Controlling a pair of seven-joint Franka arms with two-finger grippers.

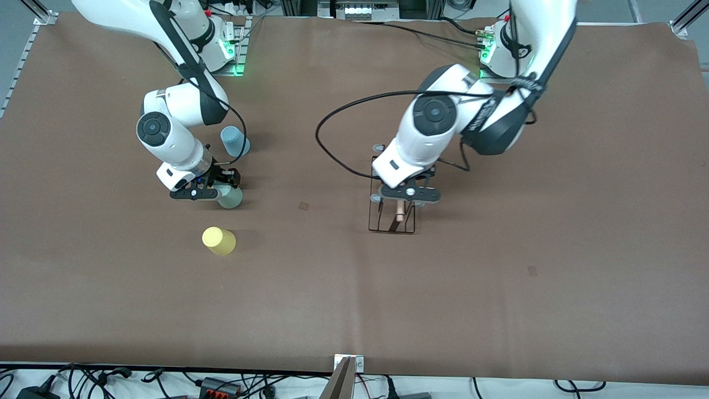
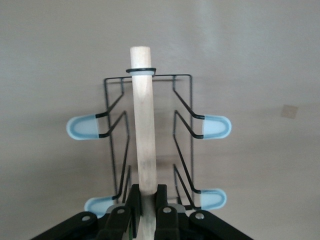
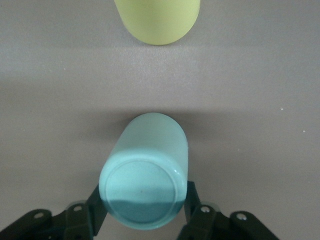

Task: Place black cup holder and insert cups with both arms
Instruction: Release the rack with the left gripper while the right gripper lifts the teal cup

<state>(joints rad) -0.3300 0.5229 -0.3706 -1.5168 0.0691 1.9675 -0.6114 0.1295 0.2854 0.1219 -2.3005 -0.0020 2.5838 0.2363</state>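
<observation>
The black cup holder hangs mid-table, its wire base low over the brown cloth. My left gripper is shut on its wooden rod handle, and the pale blue peg tips stick out on both sides. Toward the right arm's end, my right gripper is closing on the grey-green cup, which stands upside down on the cloth with a finger on each side. The yellow cup sits nearer the front camera. Farther from it stands the light blue cup.
Brown cloth covers the whole table. Two small dark marks lie on it. A metal bracket and loose cables run along the front edge. The left arm's black cable loops above the cloth beside the holder.
</observation>
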